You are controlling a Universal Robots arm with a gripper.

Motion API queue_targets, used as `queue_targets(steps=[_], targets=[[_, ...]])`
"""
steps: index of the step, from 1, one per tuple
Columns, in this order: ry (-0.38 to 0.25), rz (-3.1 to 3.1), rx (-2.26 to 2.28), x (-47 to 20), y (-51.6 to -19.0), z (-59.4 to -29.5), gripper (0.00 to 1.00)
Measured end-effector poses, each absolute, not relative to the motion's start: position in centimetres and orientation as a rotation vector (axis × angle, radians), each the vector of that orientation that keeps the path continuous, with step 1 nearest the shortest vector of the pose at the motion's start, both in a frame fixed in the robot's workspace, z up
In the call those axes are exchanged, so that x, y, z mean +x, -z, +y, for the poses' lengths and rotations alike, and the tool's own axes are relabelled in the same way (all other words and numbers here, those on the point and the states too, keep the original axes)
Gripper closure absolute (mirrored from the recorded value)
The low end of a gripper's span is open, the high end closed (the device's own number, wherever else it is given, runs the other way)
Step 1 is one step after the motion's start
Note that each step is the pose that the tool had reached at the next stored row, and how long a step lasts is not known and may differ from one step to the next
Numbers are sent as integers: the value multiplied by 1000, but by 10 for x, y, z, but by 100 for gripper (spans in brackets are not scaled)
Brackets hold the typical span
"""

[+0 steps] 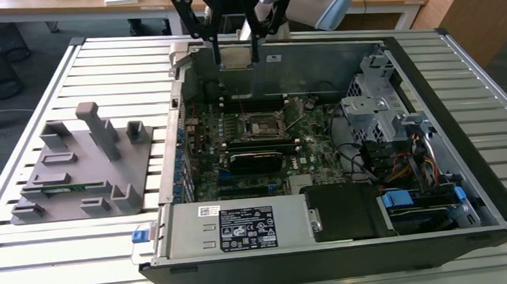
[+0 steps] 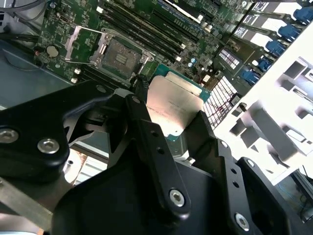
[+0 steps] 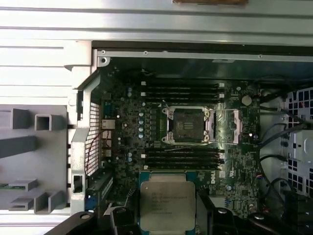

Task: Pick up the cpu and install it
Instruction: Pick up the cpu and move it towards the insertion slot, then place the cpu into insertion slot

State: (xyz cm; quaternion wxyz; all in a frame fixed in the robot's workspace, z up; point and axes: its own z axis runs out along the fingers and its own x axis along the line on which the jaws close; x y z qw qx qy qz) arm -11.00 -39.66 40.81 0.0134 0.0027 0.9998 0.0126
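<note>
Clamping the cpu [image 3: 166, 200] by opposite edges, the jaws hold it flat, metal top upward, seemingly to keep it parallel to the open socket [image 3: 188, 125] well below, inside the case [image 1: 319, 68] on the bench [image 1: 87, 252].

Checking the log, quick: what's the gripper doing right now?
Gripper: closed, holding the cpu.

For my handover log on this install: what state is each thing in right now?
pincer: shut on the cpu.
cpu: held up, not yet seated.
socket: open, empty.
computer case: side open.
memory stick: lying in the grey tray.
</note>
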Motion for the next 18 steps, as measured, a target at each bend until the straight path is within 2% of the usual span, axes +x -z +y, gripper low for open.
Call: queue_targets(steps=[10,18], targets=[[-37,3114,19,-106,-408,-397,45],[-32,3105,219,-106,-406,-397,45]])
